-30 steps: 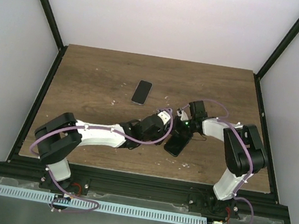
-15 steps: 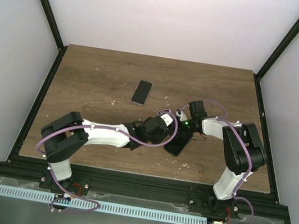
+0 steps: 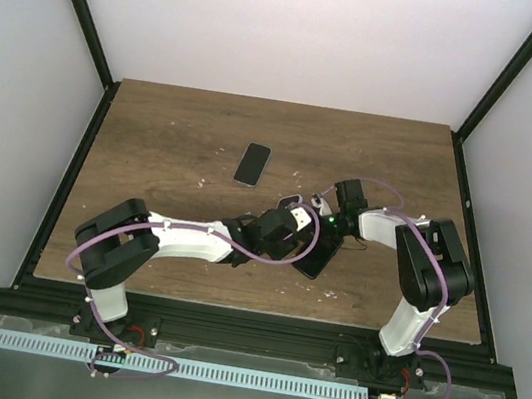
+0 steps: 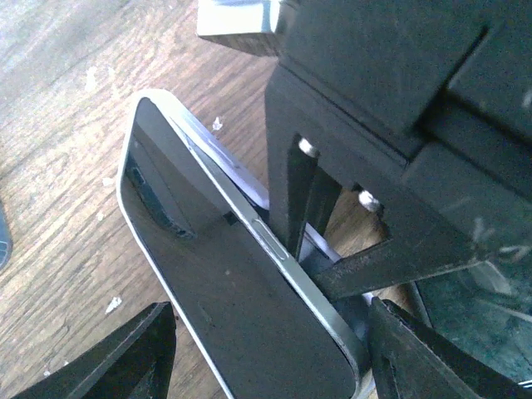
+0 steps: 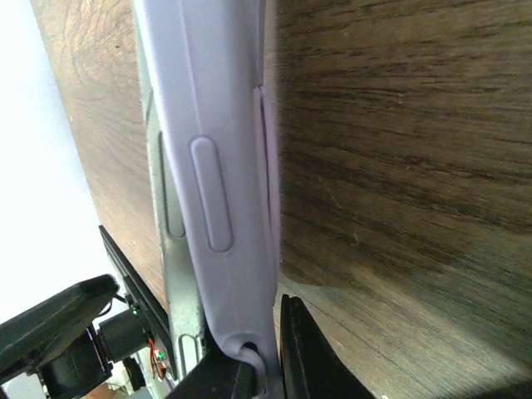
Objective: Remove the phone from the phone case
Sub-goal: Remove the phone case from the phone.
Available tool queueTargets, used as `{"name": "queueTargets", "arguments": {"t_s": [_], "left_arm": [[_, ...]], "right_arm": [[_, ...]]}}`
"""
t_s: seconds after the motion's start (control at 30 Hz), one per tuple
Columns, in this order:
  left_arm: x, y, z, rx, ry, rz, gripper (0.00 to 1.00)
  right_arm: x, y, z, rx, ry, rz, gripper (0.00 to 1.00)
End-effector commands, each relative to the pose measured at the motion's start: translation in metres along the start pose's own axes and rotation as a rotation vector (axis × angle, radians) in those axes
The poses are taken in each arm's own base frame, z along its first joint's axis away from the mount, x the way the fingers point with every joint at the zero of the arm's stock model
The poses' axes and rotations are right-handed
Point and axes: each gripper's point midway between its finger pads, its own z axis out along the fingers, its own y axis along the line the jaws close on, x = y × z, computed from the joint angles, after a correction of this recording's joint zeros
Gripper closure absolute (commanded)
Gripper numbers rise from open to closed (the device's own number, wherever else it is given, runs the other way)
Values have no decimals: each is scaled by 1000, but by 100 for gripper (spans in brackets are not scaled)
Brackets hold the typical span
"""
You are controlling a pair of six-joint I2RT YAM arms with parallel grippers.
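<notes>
The phone (image 4: 208, 274), dark screen with a silver frame, is tilted up on one long edge off the table, partly out of its lavender case (image 5: 218, 166). It shows as a dark slab in the top view (image 3: 316, 261). My right gripper (image 5: 262, 366) is shut on the case's edge, with the phone's silver frame (image 5: 173, 274) beside it. My left gripper (image 4: 270, 337) is open, its fingers either side of the phone's near end, with a gap on the left side. In the top view both grippers, left (image 3: 297, 240) and right (image 3: 322, 225), meet over the phone.
A second dark phone (image 3: 251, 164) lies flat on the wooden table (image 3: 173, 144), left of and behind the grippers. Small white specks dot the wood near it. Black frame rails border the table's sides and front.
My left gripper has turned and come down a little over the phone, now straddling its near end. The right gripper has stayed put, holding the case.
</notes>
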Motion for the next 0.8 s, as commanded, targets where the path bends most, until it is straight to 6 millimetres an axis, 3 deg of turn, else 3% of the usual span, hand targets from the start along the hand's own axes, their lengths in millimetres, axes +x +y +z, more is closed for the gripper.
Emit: {"name": "queueTargets", "arguments": {"t_s": [0.0, 0.27, 0.47, 0.63, 0.77], "left_arm": [[8, -1, 6, -7, 39, 42, 36], [16, 26, 7, -168, 48, 94, 42], [23, 41, 6, -358, 68, 263, 42], [22, 35, 5, -431, 49, 366, 45], [19, 33, 1, -484, 28, 410, 54]], "right_arm": [[-10, 22, -6, -80, -7, -70, 99], [-9, 22, -9, -104, -10, -71, 99], [-2, 24, -8, -150, 21, -62, 99], [2, 29, -8, -185, 40, -67, 99], [2, 30, -9, -188, 36, -72, 99]]}}
